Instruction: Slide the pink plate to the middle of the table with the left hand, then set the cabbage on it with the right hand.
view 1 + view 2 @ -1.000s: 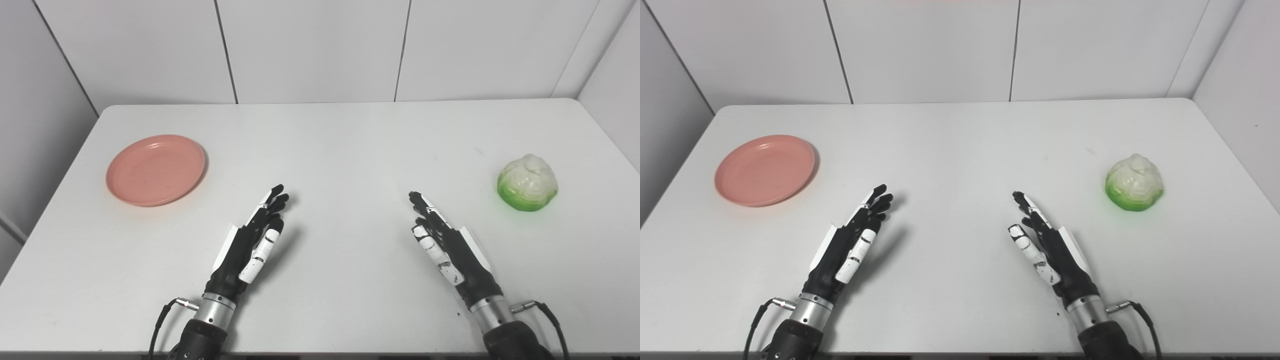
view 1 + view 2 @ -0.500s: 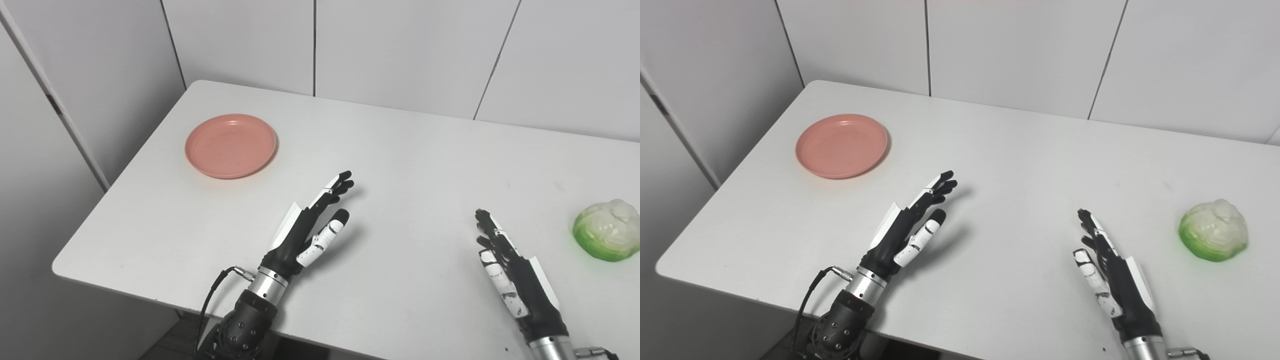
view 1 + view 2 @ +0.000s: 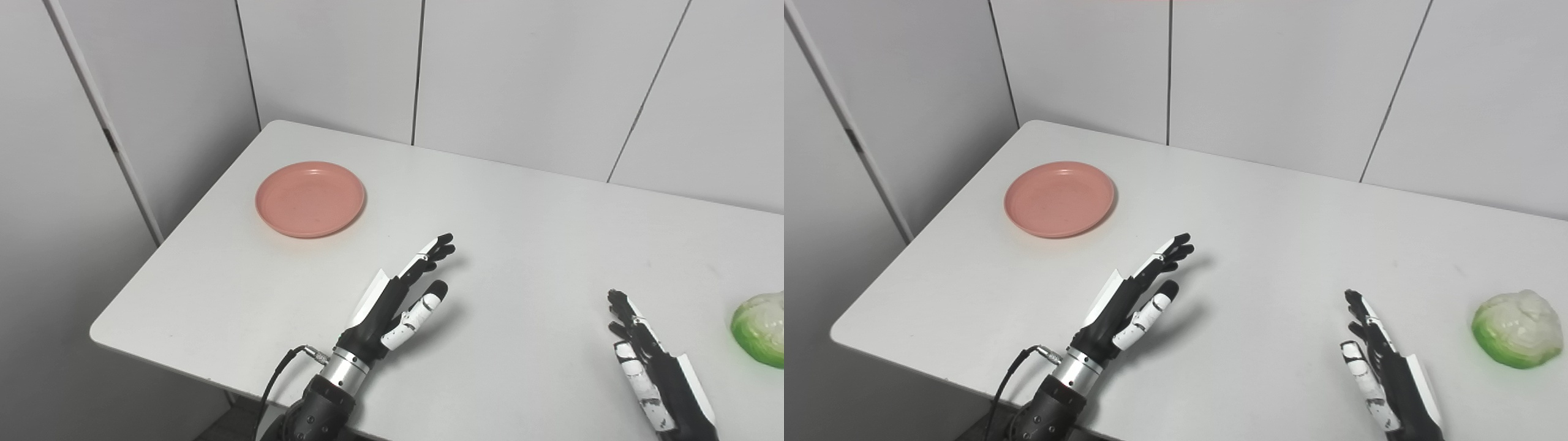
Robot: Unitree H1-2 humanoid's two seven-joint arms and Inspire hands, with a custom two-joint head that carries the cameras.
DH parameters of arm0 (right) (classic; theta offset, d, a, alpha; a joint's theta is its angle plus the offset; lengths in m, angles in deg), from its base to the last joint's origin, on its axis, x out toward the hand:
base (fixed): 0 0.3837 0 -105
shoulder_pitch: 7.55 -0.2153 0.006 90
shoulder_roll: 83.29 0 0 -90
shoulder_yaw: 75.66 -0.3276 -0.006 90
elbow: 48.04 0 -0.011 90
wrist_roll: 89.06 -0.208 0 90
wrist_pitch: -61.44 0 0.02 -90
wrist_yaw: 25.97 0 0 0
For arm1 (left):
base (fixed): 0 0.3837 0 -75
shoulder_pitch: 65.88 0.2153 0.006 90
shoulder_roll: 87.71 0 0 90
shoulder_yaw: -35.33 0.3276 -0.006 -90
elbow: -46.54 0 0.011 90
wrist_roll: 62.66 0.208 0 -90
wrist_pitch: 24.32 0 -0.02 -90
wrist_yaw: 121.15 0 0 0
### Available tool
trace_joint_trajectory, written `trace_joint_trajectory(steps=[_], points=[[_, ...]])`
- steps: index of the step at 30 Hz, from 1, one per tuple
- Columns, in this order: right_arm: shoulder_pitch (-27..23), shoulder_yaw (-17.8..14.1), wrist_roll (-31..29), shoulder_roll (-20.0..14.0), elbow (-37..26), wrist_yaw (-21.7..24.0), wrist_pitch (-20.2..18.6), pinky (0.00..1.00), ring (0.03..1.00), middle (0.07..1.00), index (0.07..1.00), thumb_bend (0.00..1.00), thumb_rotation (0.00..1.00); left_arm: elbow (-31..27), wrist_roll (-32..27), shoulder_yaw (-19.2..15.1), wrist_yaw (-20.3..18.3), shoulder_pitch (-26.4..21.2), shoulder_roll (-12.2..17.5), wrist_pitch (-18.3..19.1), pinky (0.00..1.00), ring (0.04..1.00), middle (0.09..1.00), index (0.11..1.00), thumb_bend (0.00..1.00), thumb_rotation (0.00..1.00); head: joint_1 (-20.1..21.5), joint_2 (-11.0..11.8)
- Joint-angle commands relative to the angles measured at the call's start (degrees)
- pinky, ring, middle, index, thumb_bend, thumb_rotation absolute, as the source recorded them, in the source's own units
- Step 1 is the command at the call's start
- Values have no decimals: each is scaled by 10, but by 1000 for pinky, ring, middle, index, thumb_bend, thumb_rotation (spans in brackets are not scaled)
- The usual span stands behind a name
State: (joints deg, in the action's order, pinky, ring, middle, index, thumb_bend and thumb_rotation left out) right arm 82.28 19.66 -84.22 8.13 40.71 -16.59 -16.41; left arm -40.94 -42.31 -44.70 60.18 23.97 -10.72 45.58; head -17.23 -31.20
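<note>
Over the near part of the white table (image 3: pixel 1274 214), the left hand (image 3: pixel 1133 300) is held edge-up with its fingers (image 3: pixel 1170 251) stretched out straight and close together, the thumb (image 3: pixel 1151 309) set a little apart below them. It holds nothing and touches nothing; its shadow falls on the tabletop just to its right. Its metal wrist and a black cable (image 3: pixel 1013 373) come up past the table's near edge.

The right hand (image 3: pixel 1381 367) is at the lower right, also edge-up, fingers extended and empty, partly cut off by the bottom of both views.

Beyond the left hand, toward the far left corner of the table, the pink plate (image 3: pixel 1059 199) lies flat with nothing on it, well apart from the fingertips and close to the table's left edge.

At the far right, the cabbage (image 3: pixel 1517 329) sits on the table, pale on top and bright green around its base, well apart from the right hand. In the left eye view it is partly cut by the frame's edge.

Grey wall panels (image 3: pixel 1274 79) stand behind the table.
</note>
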Motion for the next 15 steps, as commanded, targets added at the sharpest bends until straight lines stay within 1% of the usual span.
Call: trace_joint_trajectory(steps=[1,7,9,13,15], points=[[4,-3,2,-1,18,-2,14,923,955,951,933,308,1000,76,-3,14,4,8,-17,7,889,914,912,913,416,1000,0,-1],[8,-1,10,6,9,-7,7,923,953,947,931,309,1000,62,-9,11,-1,14,-14,16,889,913,911,916,410,1000,2,0],[10,-1,11,10,4,-8,-2,926,953,947,931,324,1000,52,-11,9,-5,16,-15,30,890,915,913,918,418,1000,2,-1],[12,-1,11,14,-2,-7,-3,930,952,947,931,336,1000,26,-30,5,-21,21,-18,74,906,922,918,925,451,1000,0,-6],[15,-1,13,18,-10,-8,-10,927,952,948,931,330,1000,4,-48,2,-36,23,-19,107,905,926,924,929,466,1000,-1,-9]])
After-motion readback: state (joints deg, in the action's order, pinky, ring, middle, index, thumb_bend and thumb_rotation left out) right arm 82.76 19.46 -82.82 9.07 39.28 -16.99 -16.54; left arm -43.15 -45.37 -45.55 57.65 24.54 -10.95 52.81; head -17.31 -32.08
